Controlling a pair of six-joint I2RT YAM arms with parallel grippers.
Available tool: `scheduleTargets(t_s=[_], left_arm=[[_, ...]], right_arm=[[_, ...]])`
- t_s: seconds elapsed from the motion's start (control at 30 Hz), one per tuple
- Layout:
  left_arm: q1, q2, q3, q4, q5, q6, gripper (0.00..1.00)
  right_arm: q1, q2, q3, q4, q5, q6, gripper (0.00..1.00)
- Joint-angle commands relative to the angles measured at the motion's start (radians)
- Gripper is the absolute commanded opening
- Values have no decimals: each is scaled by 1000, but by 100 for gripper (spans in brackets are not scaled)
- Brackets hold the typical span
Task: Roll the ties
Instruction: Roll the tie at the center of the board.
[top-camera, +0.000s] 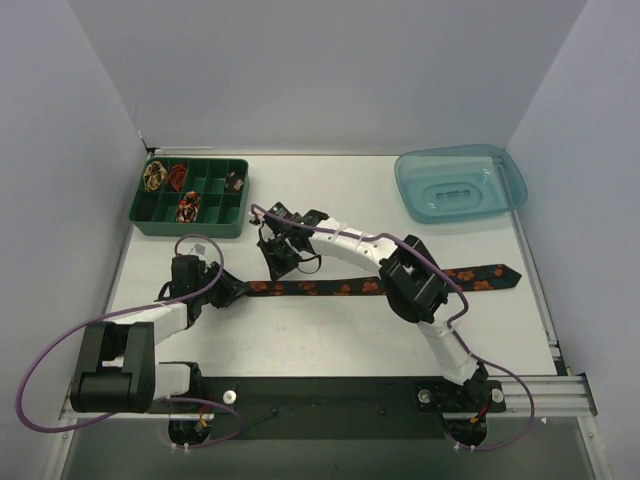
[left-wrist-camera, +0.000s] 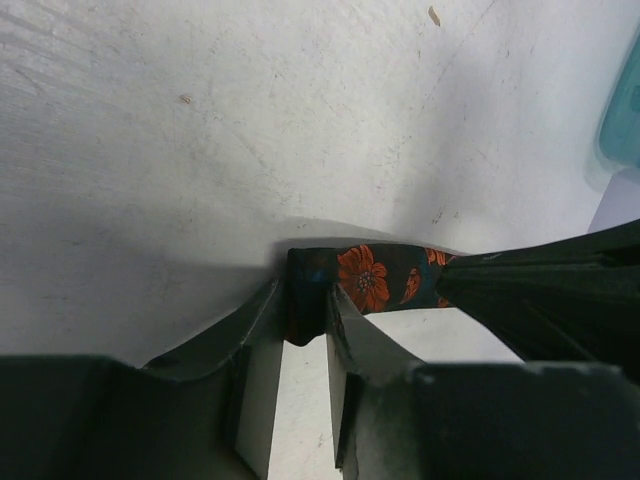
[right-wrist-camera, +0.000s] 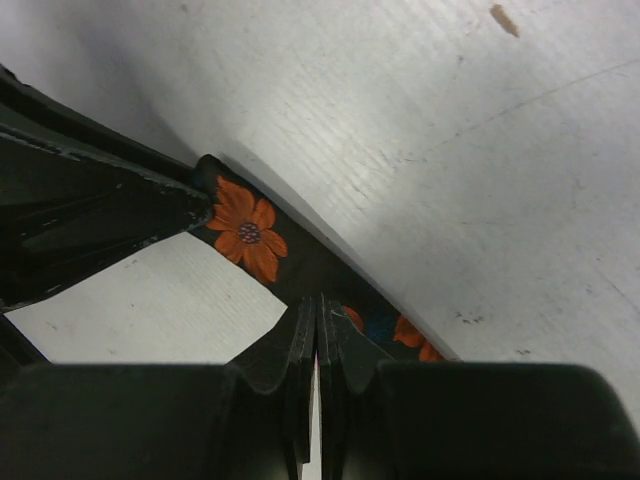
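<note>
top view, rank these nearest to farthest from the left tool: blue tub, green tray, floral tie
1. floral tie, its narrow end at the left tool
2. green tray, back left
3. blue tub, back right

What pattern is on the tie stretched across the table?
The tie is dark navy with orange-red flowers, clearest in the right wrist view.

At left end of tie (top-camera: 340, 287): crowded by left gripper (top-camera: 235, 290) and right gripper (top-camera: 280, 268), close together. Just beyond tie: barred by right arm (top-camera: 345, 240), crossing over just right of the middle. Open on near side of tie between the arms, and far beyond its middle, between tray (top-camera: 190, 232) and tub (top-camera: 420, 195).
</note>
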Motion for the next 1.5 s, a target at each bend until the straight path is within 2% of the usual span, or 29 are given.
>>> scheduleTargets(t_s=[0.0,0.07,0.23,0.27,0.5,0.77,0.9,1.13,1.47], left_arm=[[2,10,8,54,-8,29,29],[2,17,14,54,-5,35,22],[2,15,33,43,4,64,18],[3,14,40,40,4,70,15],[2,-36,94,-47,-10,136,8],[-21,-123,172,-181,-57,207,4],[-73,-119,221,-247,-85,248,3],[-221,-89,270,-245,-183,239,2],[-267,-79,283,-219,-211,225,1]], right_arm=[[27,-13,13,29,-33,-2,1],[30,0,13,30,-36,3,1],[30,38,13,30,-34,8,1],[30,44,16,30,-36,9,1],[28,89,35,29,-42,11,1],[30,92,42,29,-46,14,1],[28,90,45,32,-53,20,1],[24,110,61,36,-76,49,1],[-5,104,10,107,-175,127,0]])
